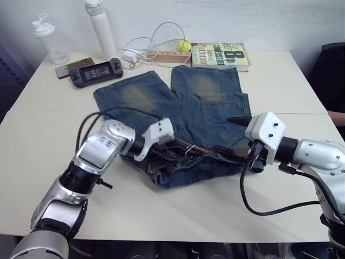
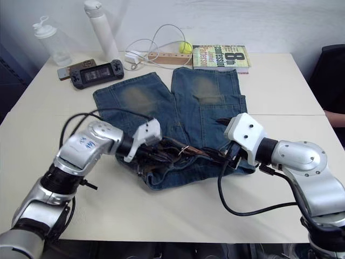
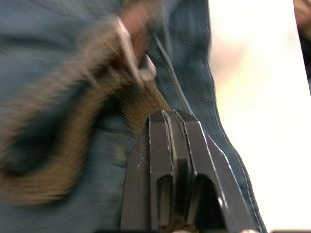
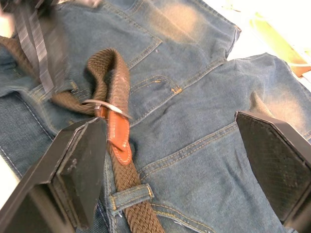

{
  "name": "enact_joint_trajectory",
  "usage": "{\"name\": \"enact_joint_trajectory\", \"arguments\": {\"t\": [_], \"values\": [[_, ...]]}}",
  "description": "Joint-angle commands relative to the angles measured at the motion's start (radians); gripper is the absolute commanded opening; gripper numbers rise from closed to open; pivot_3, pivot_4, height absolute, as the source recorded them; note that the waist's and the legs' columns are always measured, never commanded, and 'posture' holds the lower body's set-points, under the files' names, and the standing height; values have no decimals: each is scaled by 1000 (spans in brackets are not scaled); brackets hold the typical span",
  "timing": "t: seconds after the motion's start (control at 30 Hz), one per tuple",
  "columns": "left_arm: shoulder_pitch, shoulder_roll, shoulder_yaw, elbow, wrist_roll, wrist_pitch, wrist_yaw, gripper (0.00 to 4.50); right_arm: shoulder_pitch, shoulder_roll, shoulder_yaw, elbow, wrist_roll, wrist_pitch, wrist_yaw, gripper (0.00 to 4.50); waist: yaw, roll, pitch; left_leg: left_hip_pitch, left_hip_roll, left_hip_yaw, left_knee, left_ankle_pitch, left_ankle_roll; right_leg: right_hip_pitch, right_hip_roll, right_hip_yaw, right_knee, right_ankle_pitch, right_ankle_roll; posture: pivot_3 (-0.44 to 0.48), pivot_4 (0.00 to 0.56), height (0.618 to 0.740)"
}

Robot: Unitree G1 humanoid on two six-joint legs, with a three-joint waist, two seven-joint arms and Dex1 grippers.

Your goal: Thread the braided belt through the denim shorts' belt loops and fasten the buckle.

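Left gripper [image 3: 176, 116]: black fingers pressed together, tips against the braided olive-brown belt [image 4: 116, 73] beside its silver metal buckle [image 4: 104, 104]; whether they pinch strap is likely but blurred.
Right gripper [image 4: 170, 160]: fingers spread wide over the faded blue denim shorts [image 1: 205, 102].
Belt: runs along the waistband, through a denim belt loop [image 4: 130, 196].
Nearer arm: left.

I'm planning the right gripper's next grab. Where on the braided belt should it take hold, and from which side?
Probably the tan leather tab just behind the buckle, coming down from above with one finger each side. There the braided belt lies flat and narrow on the denim shorts, clear of the belt loop, and the open right gripper already straddles it.
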Motion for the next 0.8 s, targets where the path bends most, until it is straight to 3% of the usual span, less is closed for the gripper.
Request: {"name": "enact_joint_trajectory", "arguments": {"t": [0.03, 0.2, 0.5, 0.63, 0.67, 0.7, 0.73, 0.8], "values": [[64, 0, -94, -18, 44, -52, 36, 9, -29, -48, 88, 10, -84, -54, -18, 4500, 0, 0, 0, 0, 0, 0, 0, 0, 0, 0, 0, 0, 0, 0, 0, 0, 150, 735], [70, -18, -92, 32, 68, -81, 84, 9, -43, -1, 231, 43, -163, -72, -70, 4500, -1, -1, -1, 0, 0, 0, 0, 0, 0, 0, 0, 0, 0, 0, 0, 0, 150, 735], [73, -29, -54, 17, 33, -45, 103, 9, -38, 48, 319, 61, -182, -53, -90, 4500, 1, -1, -1, 0, 0, 0, 0, 0, 0, 0, 0, 0, 0, 0, 0, 0, 150, 735], [72, -24, -52, 10, 25, -36, 107, 0, -40, 63, 339, 88, -197, -58, -103, 3547, -1, -1, -1, 0, 0, 0, 0, 0, 0, 0, 0, 0, 0, 0, 0, 0, 150, 735], [72, -23, -51, 9, 23, -34, 108, 0, -39, 64, 346, 93, -203, -61, -103, 2792, -1, -1, -1, 0, 0, 0, 0, 0, 0, 0, 0, 0, 0, 0, 0, 0, 150, 735], [71, -23, -51, 8, 22, -34, 108, 0, -37, 67, 351, 96, -206, -64, -104, 2706, -1, -1, -1, 0, 0, 0, 0, 0, 0, 0, 0, 0, 0, 0, 0, 0, 150, 735], [72, -22, -51, 7, 22, -33, 108, 0, -35, 70, 353, 97, -206, -63, -106, 2262, 0, -1, -1, 0, 0, 0, 0, 0, 0, 0, 0, 0, 0, 0, 0, 0, 150, 735], [73, -21, -52, 5, 20, -32, 109, 0, -31, 72, 353, 95, -202, -59, -107, 2262, 0, -1, -1, 0, 0, 0, 0, 0, 0, 0, 0, 0, 0, 0, 0, 0, 150, 735]]}}
